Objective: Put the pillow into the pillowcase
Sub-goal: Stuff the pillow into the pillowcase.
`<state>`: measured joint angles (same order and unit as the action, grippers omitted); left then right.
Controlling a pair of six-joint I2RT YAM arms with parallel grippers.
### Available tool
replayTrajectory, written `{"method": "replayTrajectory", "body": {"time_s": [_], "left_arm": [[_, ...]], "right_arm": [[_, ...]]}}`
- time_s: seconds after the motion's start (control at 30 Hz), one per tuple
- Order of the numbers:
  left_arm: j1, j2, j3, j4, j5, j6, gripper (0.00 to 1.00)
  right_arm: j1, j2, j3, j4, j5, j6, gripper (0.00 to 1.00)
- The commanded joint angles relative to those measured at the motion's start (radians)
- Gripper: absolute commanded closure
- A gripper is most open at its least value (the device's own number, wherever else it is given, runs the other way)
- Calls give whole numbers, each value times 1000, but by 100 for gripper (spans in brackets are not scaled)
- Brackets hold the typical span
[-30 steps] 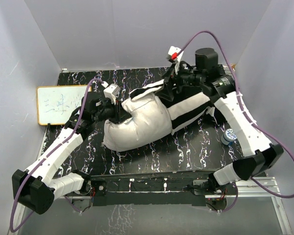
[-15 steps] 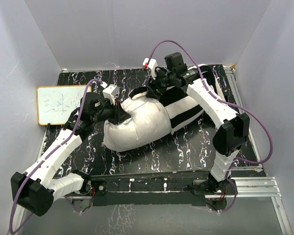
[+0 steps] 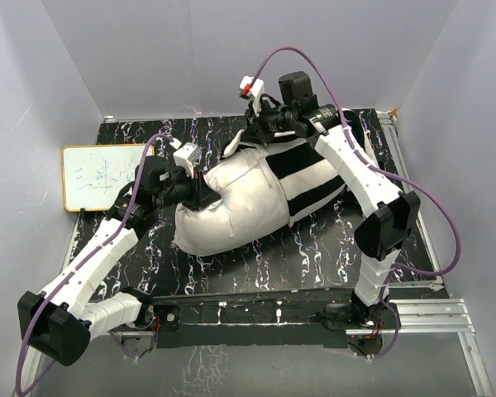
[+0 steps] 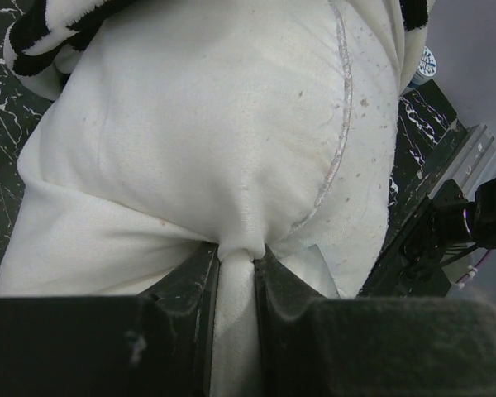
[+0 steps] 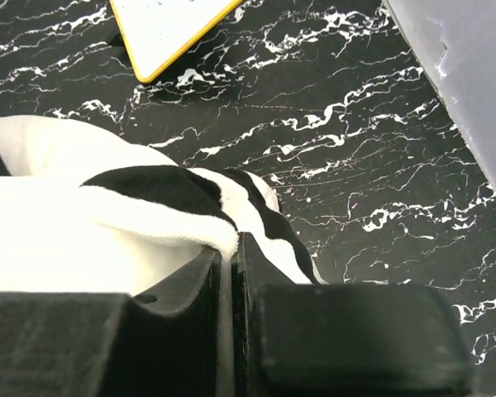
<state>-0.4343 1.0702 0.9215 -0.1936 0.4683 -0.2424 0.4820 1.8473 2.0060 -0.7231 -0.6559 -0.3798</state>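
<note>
Here the left gripper [image 4: 236,258] is clamped on a fold of the pillow [image 3: 231,207] at its bare left end, the white cloth bunched into a tuck between the jaws. That hold looks meant as an anchor, so the pillow cannot slide away when the sleeve is drawn over it. The pillow lies on the table [image 3: 314,252], its right part already inside the pillowcase [image 3: 314,178] and its left part uncovered. The right gripper [image 5: 229,252] is at the pillow's far edge, jaws closed on the striped hem of the pillowcase mouth, where the cloth curls back on itself. Gripping the hem rather than the body of the sleeve gives a handle on the opening itself, which I judge is what has to travel toward the pillow's left end. A whiteboard [image 3: 99,175] lies beyond that left end, apart from the pillow.
</note>
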Motion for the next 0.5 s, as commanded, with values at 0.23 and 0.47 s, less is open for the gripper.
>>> {"method": "replayTrajectory", "body": {"time_s": [0.23,0.47], "left_arm": [[-4,49,-20,29,40,-29,100],[3,209,30,102,-53,-6,100]], "right_arm": [[68,78,215,110,-204,149,92],[310,118,443,227,-309,350,92]]}}
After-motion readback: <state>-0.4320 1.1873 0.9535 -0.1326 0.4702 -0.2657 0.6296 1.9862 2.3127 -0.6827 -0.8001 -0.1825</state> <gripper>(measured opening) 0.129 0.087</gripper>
